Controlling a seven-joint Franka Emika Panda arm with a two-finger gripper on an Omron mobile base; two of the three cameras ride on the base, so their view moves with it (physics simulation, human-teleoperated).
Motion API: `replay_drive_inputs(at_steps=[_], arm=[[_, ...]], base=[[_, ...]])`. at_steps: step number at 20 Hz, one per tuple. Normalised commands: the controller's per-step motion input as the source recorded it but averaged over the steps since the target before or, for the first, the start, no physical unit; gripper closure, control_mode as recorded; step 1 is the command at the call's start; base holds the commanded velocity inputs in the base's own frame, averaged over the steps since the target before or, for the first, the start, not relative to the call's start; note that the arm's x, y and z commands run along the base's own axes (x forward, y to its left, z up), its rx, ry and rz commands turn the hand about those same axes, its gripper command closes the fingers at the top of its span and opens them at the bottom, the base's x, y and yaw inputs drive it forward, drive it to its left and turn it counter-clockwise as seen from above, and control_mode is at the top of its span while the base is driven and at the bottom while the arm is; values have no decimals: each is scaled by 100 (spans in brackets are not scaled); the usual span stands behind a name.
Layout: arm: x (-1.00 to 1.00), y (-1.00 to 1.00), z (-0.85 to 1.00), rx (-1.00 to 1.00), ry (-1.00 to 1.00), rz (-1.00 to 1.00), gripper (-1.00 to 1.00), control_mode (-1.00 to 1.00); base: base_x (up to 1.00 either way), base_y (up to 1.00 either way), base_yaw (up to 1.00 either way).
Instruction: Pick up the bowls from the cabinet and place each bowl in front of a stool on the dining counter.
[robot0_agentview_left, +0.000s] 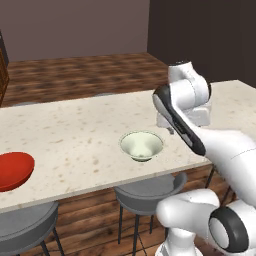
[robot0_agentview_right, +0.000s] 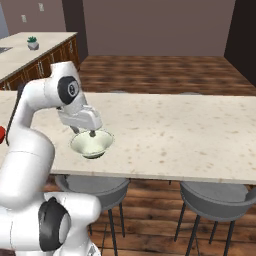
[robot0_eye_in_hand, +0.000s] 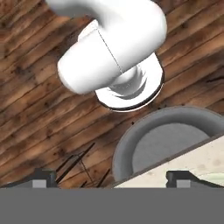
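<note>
Pincer (robot0_agentview_right: 89, 133) hangs close to the cream bowl (robot0_agentview_right: 92, 143), its jaws spread wide and holding nothing; in the hand view the two fingertips (robot0_eye_in_hand: 177, 176) stand far apart at the bottom, one over the wood floor (robot0_eye_in_hand: 30, 113) and one over the tabletop's edge, looking down on a grey stool (robot0_eye_in_hand: 170, 144) seat.

The cream bowl sits upright on the tabletop (robot0_agentview_left: 80, 130), close to its near edge, and in the left base view a stool (robot0_agentview_left: 150, 190) stands directly below it. So this bowl appears placed in front of a stool, and released, since nothing is pinched.

The red bowl (robot0_agentview_left: 12, 170) rests on the same tabletop farther along, at the left edge of the left base view, also near the front edge, with another stool (robot0_agentview_left: 25, 225) seat beneath it. It too looks set at its place, though part of it is cut off by the frame.

Judging by this, both bowls are out of the cabinet and each lies before a stool, so the task seems all but done. What may be left is only for the arm to lift clear of the cream bowl without nudging it.
</note>
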Motion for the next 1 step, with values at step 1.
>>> replay_drive_inputs(at_steps=[1], arm=[[-46,-19,0,30,3,13,-100,-100]], base=[[0,0,0]])
